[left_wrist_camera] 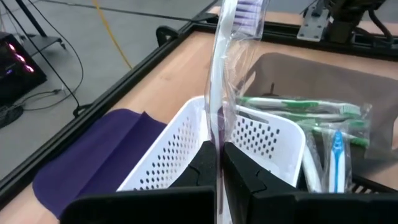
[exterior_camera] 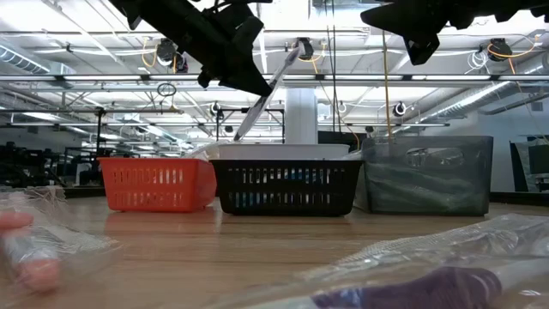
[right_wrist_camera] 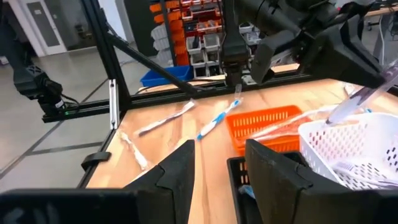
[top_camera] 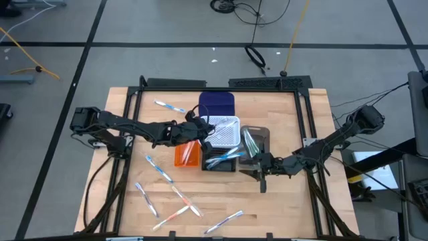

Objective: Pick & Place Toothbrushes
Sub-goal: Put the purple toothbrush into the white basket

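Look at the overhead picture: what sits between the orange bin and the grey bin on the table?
In the high view, the black bin, holding blue toothbrushes, sits between the orange bin and the grey bin; the low view shows the same order.

High view: overhead, straight down, far enough to take in the whole table (top_camera: 134, 194). Low view: tabletop height, level, facing the bins broadside, orange bin (exterior_camera: 154, 184) at 9 o'clock of the black bin (exterior_camera: 287, 187). Left wrist view: close over the white bin (left_wrist_camera: 186, 146). Right wrist view: low, facing across; both wrist views share the white bin.
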{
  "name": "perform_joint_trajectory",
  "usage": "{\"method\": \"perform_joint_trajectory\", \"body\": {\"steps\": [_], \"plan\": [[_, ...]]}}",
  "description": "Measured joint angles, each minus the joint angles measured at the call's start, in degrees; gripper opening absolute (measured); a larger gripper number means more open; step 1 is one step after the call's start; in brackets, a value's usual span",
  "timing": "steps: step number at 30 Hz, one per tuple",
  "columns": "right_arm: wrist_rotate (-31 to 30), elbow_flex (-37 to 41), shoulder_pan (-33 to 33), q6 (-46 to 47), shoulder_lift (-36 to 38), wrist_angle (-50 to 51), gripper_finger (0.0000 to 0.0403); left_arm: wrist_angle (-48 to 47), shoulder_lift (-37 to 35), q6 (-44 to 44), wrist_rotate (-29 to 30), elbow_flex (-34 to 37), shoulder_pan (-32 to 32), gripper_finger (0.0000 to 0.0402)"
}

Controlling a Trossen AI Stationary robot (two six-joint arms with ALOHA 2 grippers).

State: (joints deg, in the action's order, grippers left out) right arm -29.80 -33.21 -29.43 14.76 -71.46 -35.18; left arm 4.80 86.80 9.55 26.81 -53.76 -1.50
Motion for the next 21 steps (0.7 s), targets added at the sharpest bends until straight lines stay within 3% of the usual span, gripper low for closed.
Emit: {"method": "perform_joint_trajectory", "body": {"steps": [21], "plan": [[-0.2,0.0,0.1,0.0,-0.2,-0.1,0.0132,-1.8,0.3,-0.2,-1.5,0.0,2.9,0.0008]]}}
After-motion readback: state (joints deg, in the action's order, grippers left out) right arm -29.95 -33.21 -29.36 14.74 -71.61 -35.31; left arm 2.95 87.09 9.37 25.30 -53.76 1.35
